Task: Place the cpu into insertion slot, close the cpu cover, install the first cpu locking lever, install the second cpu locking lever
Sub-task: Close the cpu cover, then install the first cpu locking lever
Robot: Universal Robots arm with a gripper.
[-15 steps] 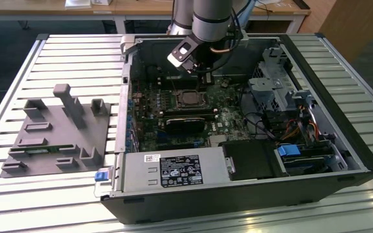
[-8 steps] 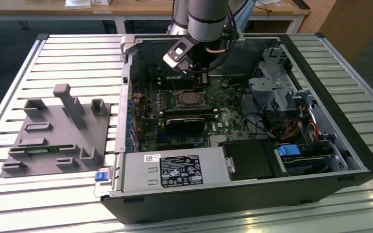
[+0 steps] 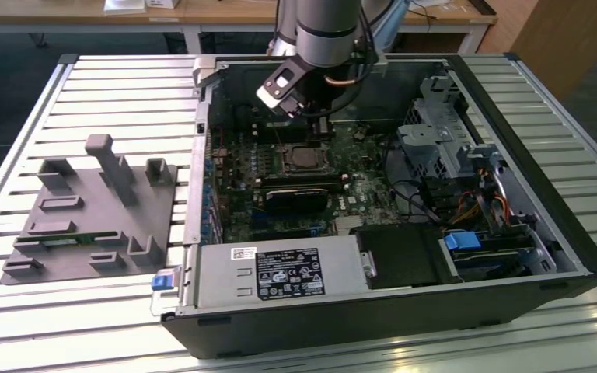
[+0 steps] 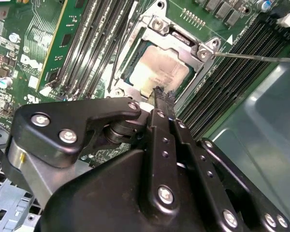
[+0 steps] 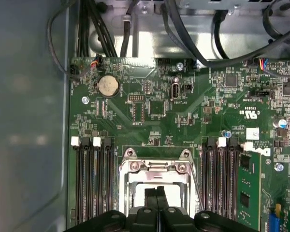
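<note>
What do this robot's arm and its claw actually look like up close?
The arm is a smooth silver-grey tube. A thin black cable loops beside its wrist. The gripper is matte black: flat jointed links held by shiny silver screws, ending in two slim fingers with ribbed tips.

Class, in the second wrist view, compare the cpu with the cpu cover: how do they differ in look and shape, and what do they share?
The cpu is a solid plate; the cpu cover is an open frame. The cpu's top is dull pale beige; the cpu cover is brighter silver. The cpu cover is larger, framing the cpu. Both are square and metallic.
</note>
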